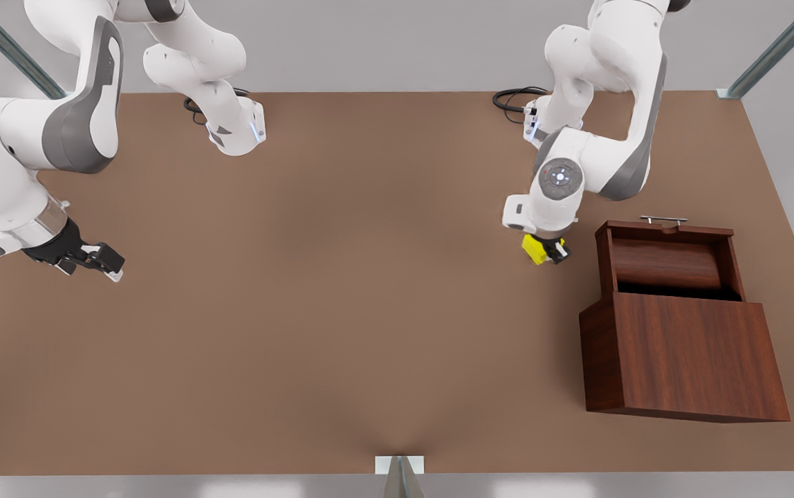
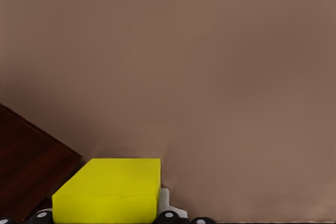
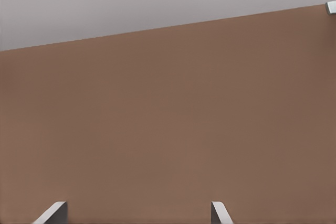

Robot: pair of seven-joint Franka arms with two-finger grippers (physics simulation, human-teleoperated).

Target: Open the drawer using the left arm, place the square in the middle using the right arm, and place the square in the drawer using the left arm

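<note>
Square pinched in left tool, above tabletop, just beside the pulled-out drawer w/ its handle. Right tool waits spread, well apart at front view's left.

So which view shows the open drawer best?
The front view: the drawer is pulled out of the cabinet, its handle visible, beside the left gripper holding the square. The left wrist view catches a dark wood corner.
</note>
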